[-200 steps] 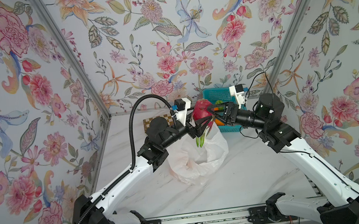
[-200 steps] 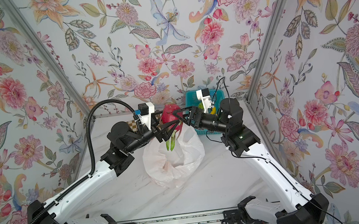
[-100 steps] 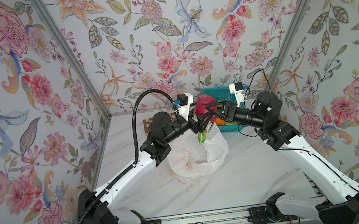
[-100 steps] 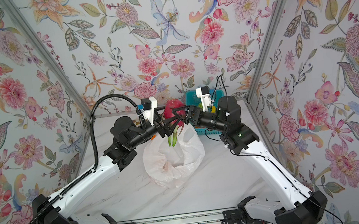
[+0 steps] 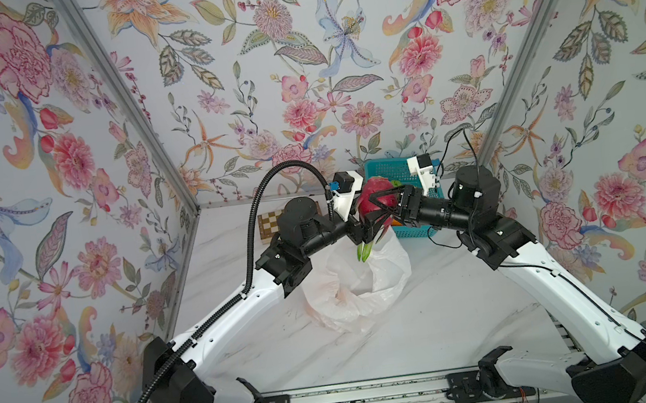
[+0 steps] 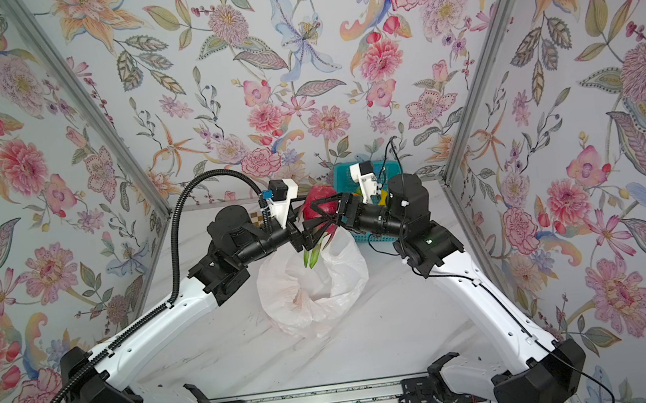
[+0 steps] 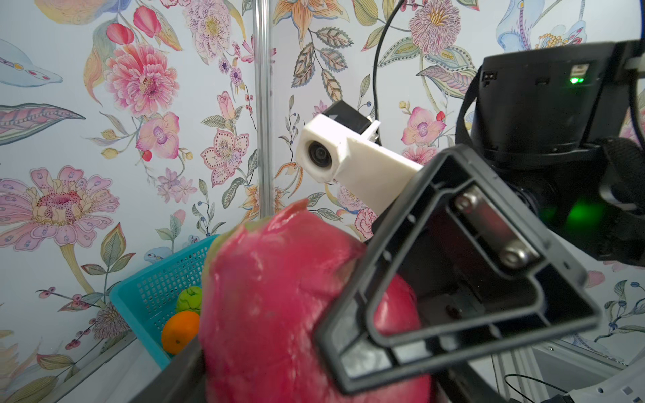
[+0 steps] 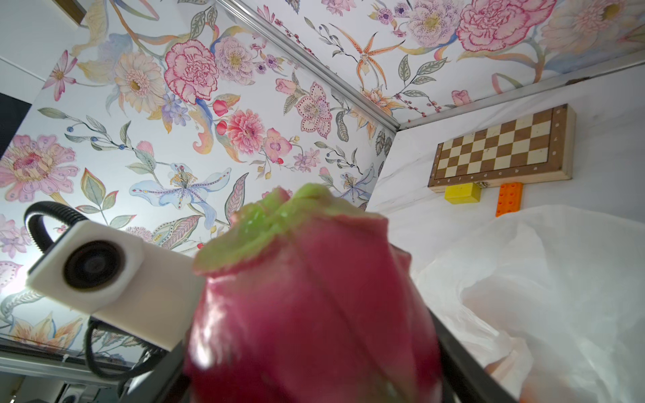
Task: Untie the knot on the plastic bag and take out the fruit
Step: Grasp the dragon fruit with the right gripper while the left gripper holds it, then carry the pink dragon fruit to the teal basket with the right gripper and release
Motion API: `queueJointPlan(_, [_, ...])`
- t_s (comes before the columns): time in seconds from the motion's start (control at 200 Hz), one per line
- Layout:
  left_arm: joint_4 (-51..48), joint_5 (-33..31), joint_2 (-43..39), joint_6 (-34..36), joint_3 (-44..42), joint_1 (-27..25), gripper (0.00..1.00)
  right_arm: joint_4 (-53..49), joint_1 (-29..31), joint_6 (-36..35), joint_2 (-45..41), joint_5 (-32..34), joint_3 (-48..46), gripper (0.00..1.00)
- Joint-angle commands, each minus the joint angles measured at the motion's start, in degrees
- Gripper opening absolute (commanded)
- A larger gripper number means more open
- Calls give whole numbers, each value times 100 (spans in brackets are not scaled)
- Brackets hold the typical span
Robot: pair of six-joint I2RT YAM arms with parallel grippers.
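Note:
A magenta dragon fruit (image 5: 374,202) (image 6: 320,207) with green scales hangs in the air above the open white plastic bag (image 5: 361,285) (image 6: 315,291). My left gripper (image 5: 368,228) (image 6: 308,235) is shut on its lower part. From the other side, my right gripper (image 5: 376,204) (image 6: 321,215) has its jaws pressed against the upper part. The fruit (image 7: 272,307) (image 8: 314,314) fills both wrist views. The bag (image 8: 541,279) lies slumped on the table, and no knot shows on it.
A teal basket (image 5: 388,167) (image 7: 153,296) stands at the back right, just behind the fruit, holding an orange (image 7: 179,331) and a green fruit (image 7: 189,299). At the back left lie a chessboard (image 8: 502,150), a yellow block (image 8: 462,193) and an orange block (image 8: 509,199).
The dragon fruit has shifted slightly right toward the basket, carried by my left gripper. My right gripper's jaws have closed in onto the fruit.

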Motion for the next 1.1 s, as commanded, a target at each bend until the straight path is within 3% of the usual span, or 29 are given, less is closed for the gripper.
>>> queueJointPlan(0.0, [400,509,101,-169,267,-270,56,187,116,-100,90,-60,-54,64])
queueJointPlan(0.235, [4,48,-51,49,225,-289,89,-395,24,-402,5,379,216,53])
queueJointPlan(0.355, [-216,-247,-193,132,171,-295,99,-626,-63,-561,-7,619,379,52])
queueJointPlan(0.525, [-779,-613,-479,355,90,-290,99,-1211,-218,-1031,80,1166,823,52])
queueJointPlan(0.741, [-1326,-1107,-927,344,-158,-292,99,-1704,-544,-1400,556,1381,1512,51])
queueJointPlan(1.096, [-2173,-1325,-1090,195,-50,-290,99,-2673,-1351,-1692,1993,1704,2804,49])
